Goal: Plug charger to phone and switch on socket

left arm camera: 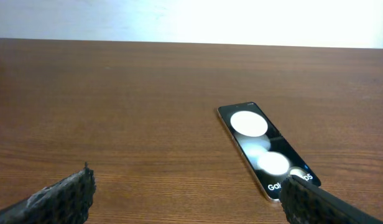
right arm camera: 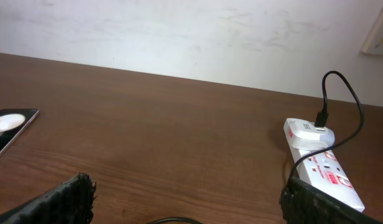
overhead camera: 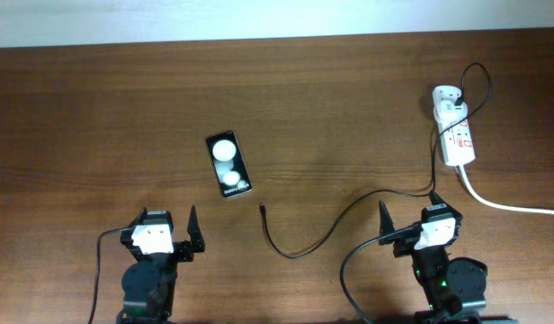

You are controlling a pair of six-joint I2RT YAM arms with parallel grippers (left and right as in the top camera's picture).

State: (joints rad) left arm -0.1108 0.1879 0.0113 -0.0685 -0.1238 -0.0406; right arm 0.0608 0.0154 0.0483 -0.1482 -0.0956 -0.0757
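The phone (left arm camera: 266, 149) lies flat on the desk (overhead camera: 97, 108), left of the middle and well apart from every edge. Its lettered end points toward the near edge. The white lettering starts "Gal"; a finger hides the middle.

The socket (overhead camera: 455, 130) sits near the far right corner. It carries red marks and print too small to read. A white adapter (overhead camera: 446, 97) is plugged into its far end, and a thick white cord (overhead camera: 502, 205) runs off to the right edge.

The charger (overhead camera: 349, 216) trails from the adapter toward the near edge. Its plug tip (overhead camera: 262, 210) lies bare near the phone, not touching it.

The left hand (overhead camera: 166, 225) is in the air by the near edge, fingers spread and empty, pointing toward the far edge. The right hand (overhead camera: 419, 216) is posed the same way on the right, spread and empty, and the charger crosses just beyond its fingers.
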